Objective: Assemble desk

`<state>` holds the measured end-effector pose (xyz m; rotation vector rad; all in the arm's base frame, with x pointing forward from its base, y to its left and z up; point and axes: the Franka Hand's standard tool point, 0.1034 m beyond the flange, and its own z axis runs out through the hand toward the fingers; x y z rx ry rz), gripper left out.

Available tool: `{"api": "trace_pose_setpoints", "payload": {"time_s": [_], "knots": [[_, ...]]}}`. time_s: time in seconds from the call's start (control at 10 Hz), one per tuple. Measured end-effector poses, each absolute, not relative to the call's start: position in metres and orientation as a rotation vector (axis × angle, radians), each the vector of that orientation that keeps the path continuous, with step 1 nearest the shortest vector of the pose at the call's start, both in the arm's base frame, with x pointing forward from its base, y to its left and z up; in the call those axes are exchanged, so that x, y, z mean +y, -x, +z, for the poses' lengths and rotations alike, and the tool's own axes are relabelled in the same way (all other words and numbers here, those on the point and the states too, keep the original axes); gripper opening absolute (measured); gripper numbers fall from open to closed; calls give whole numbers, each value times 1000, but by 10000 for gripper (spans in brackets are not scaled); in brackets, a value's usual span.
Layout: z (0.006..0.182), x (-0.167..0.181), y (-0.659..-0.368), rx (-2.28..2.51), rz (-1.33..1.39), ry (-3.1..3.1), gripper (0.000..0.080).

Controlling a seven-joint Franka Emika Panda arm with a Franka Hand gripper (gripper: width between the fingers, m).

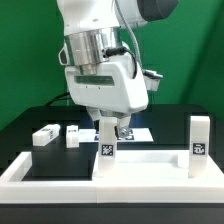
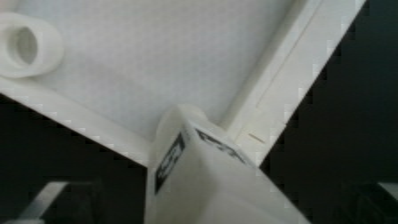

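The desk's wide white slab (image 1: 150, 163) lies flat near the front of the table. Two tagged leg blocks stand upright on it, one at its left corner (image 1: 106, 140) and one at its right corner (image 1: 199, 138). Two more leg blocks (image 1: 45, 135) (image 1: 73, 135) lie loose on the black table at the exterior view's left. My gripper (image 1: 112, 123) hangs right over the left upright leg, open. In the wrist view that leg (image 2: 205, 170) rises between the wide-apart jaws, which do not touch it. The slab (image 2: 178, 70) fills the background, with a round socket (image 2: 22, 48) at its edge.
A long white raised border rim (image 1: 30, 168) runs along the front and the exterior view's left of the table. The marker board (image 1: 140, 131) lies behind the slab, partly hidden by my gripper. Green walls stand behind.
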<state>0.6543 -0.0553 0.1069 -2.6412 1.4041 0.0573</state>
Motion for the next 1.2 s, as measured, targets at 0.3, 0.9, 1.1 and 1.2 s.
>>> {"api": "trace_pose_setpoints", "payload": {"time_s": [0.3,0.9,1.1,1.2], "knots": [[102,-58,-655,751,-67,2931,649],[97,-63,-649,649,-58,2960,340],[97,-66,-648,837,-48,2914,291],[97,-66,-648,951,-42,2878,291]]}}
